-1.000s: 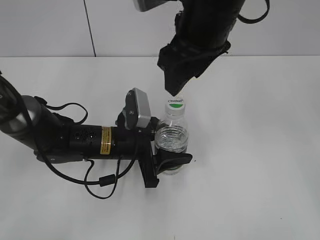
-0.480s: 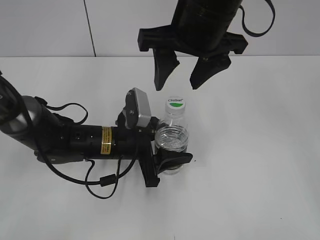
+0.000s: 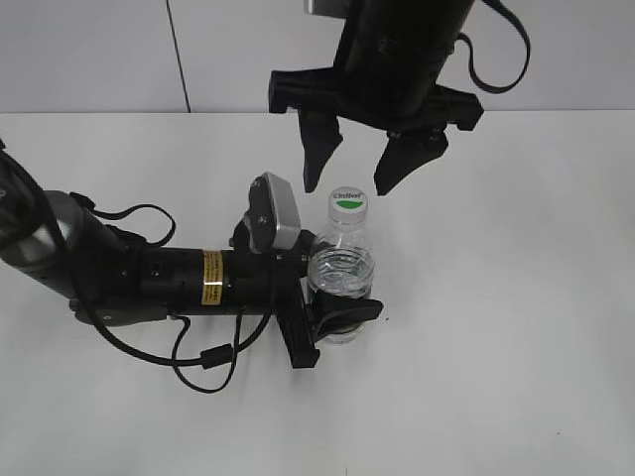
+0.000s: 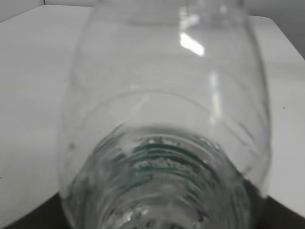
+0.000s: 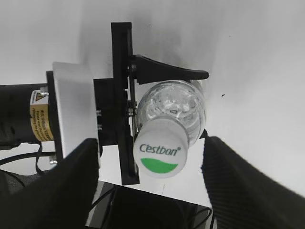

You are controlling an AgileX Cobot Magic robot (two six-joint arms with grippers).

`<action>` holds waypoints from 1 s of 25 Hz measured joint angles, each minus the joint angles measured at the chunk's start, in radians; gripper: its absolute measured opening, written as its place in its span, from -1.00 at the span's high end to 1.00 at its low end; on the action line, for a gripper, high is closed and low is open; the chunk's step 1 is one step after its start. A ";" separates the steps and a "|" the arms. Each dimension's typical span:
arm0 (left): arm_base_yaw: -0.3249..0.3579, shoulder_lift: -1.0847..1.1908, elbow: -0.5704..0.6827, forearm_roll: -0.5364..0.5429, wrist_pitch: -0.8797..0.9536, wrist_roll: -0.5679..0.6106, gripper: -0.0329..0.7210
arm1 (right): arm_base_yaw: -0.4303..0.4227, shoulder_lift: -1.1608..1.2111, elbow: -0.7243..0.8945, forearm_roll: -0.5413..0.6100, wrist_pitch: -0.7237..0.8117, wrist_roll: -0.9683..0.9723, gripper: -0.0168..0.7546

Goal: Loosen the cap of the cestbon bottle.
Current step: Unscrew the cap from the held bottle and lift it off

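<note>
The clear cestbon bottle (image 3: 342,278) stands upright on the white table, and its body fills the left wrist view (image 4: 162,119). Its white cap (image 3: 348,202) with a green half-disc logo is on the neck and shows in the right wrist view (image 5: 160,153). My left gripper (image 3: 335,302) is shut on the bottle's lower body from the left. My right gripper (image 3: 355,178) is open just above the cap, one finger on each side and neither touching it; the right wrist view (image 5: 152,191) shows the cap between the fingers.
The left arm (image 3: 149,278) lies across the table (image 3: 516,297) with a loose black cable (image 3: 203,357) beside it. A pale wall stands behind the table's far edge.
My right gripper stayed open and turned above the cap so its fingers flank the cap. The bottle and left gripper stayed put.
</note>
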 joint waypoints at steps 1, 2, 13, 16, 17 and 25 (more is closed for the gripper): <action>0.000 0.000 0.000 0.000 0.000 0.000 -0.16 | 0.000 0.008 0.000 0.002 0.000 0.000 -0.38; 0.000 0.000 0.000 0.000 0.000 0.000 -0.16 | 0.000 0.015 0.000 0.004 0.000 0.001 -0.38; 0.000 0.000 0.000 -0.002 0.001 0.000 -0.16 | 0.000 0.019 0.009 0.003 0.000 -0.020 -0.25; 0.000 0.000 0.000 -0.002 0.001 0.000 -0.16 | 0.000 0.019 0.035 0.004 0.001 -0.020 -0.24; 0.000 0.000 0.000 -0.002 0.001 0.000 -0.16 | 0.000 0.019 0.039 0.004 0.002 -0.020 -0.24; 0.000 0.000 0.000 -0.003 0.001 0.000 -0.16 | 0.000 0.019 0.040 0.004 0.002 -0.022 -0.18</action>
